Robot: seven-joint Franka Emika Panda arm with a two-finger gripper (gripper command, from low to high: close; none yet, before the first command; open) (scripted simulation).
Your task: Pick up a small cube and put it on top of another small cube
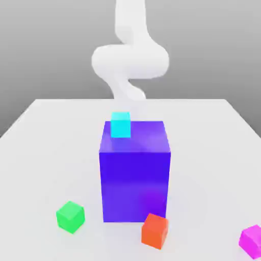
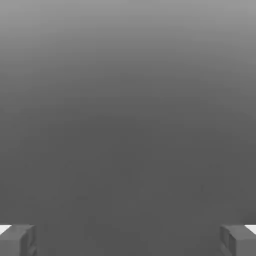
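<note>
Claw point(image 2: 128, 241) spread wide, I see the magenta cube point(image 1: 251, 241) on the tabletop point(image 1: 214, 168) at the exterior view's right edge, turned corner-on to the camera, with no evident long axis.

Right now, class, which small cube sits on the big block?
The cyan cube; the green, orange and magenta cubes lie on the table.

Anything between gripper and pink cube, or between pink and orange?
Gripper to pink cube: the blue block, cyan cube over its top, looks partly in the way; the arm comes from beyond it. Can't tell if a straight path clears it. Pink to orange cube: nothing visible between.
</note>
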